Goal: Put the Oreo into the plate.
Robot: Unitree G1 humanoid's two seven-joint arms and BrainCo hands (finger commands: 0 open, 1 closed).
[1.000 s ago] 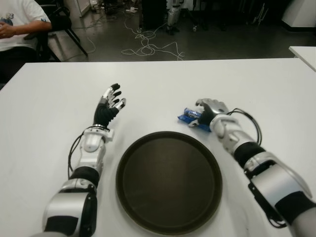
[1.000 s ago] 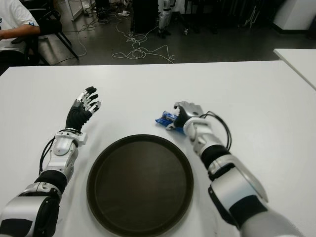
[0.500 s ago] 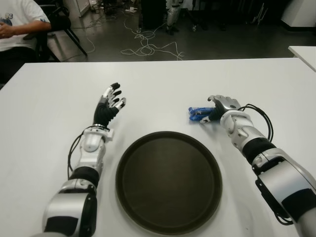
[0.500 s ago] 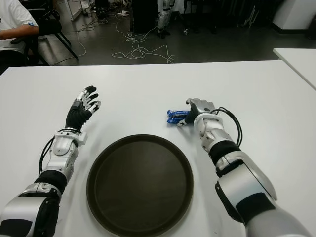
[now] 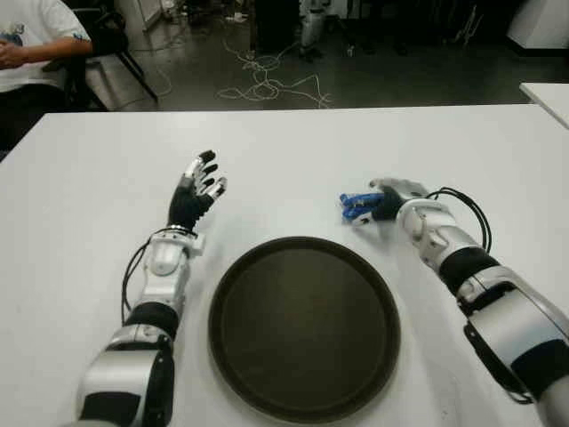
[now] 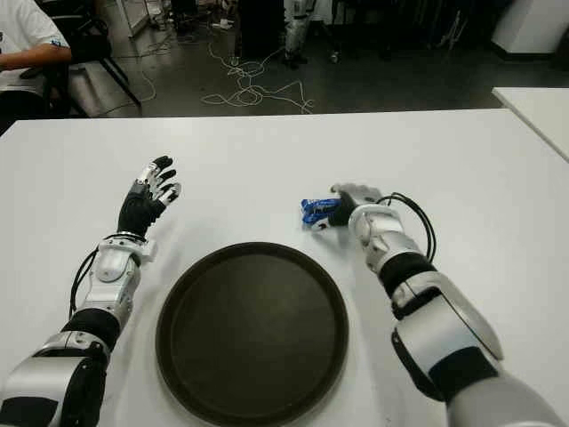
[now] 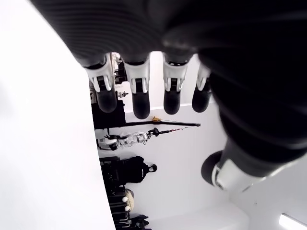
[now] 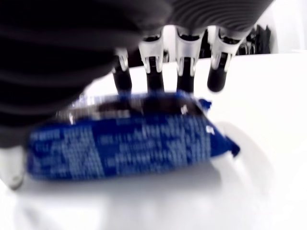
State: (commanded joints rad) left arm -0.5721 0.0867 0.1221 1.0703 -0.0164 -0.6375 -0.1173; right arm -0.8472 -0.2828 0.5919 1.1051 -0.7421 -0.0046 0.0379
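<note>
The Oreo is a small blue packet just beyond the far right rim of the dark round plate, which holds nothing. My right hand is open around the packet low over the white table. Its wrist view shows the Oreo lying across the palm, with several fingers stretched out beyond its far side. My left hand stays idle to the left of the plate, fingers spread and holding nothing; its fingertips show apart in its own wrist view.
A seated person is at the far left beyond the table. Cables lie on the floor behind. The corner of another white table shows at the far right.
My right hand has moved the Oreo packet a little to the right, away from the plate's rim, and turned at the wrist. The left hand has not moved.
</note>
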